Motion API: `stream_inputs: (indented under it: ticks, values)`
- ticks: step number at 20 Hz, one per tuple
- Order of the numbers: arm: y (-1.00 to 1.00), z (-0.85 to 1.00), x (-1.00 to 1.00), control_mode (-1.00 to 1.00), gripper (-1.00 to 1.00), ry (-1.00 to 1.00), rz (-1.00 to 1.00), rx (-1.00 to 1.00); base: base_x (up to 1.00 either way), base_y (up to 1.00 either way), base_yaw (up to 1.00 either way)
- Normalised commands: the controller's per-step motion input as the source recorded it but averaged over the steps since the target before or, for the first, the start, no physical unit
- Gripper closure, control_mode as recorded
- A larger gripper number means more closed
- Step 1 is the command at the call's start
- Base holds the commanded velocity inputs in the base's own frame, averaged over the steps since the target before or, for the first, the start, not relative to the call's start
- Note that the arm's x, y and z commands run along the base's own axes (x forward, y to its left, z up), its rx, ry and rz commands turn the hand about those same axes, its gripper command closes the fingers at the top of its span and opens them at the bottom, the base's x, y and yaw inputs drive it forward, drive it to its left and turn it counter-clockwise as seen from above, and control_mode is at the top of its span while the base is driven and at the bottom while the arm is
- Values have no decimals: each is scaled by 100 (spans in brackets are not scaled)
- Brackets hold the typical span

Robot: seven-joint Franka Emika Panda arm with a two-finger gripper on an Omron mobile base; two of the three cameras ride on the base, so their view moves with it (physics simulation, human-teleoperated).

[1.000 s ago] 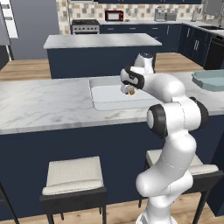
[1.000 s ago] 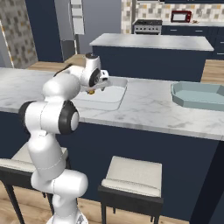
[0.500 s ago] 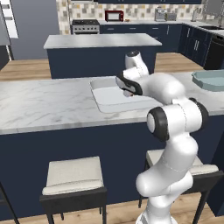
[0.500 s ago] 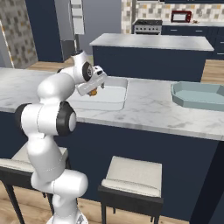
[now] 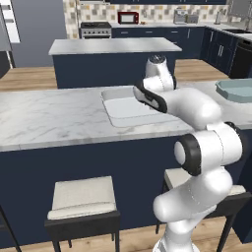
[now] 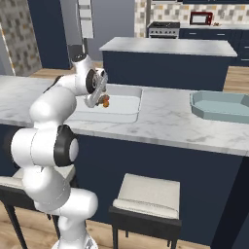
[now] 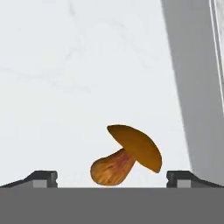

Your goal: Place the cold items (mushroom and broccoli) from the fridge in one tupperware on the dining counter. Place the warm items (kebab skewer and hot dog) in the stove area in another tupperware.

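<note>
Marble counter [image 6: 160,116] stretches under the arm, whose gripper [image 7: 112,177] hangs over the shallow white tupperware [image 6: 127,103] with fingers spread wide, the brown mushroom [image 7: 127,154] lying loose between them, a blue-grey tupperware [image 6: 221,106] at three o'clock.

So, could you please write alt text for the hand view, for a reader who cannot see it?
A brown-capped mushroom lies tilted between the two dark fingertips of the open gripper, over a white surface. A grey wall runs down the right side.
</note>
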Motion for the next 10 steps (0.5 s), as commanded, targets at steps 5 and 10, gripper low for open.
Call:
stream_inputs:
  ticks: [5, 10]
  values:
    - [-36, 99, -8, -100, -100, -18, 73, 15, 0, 0, 0]
    - [-96, 68, -97, -100, -100, -33, 2, 24, 0, 0, 0]
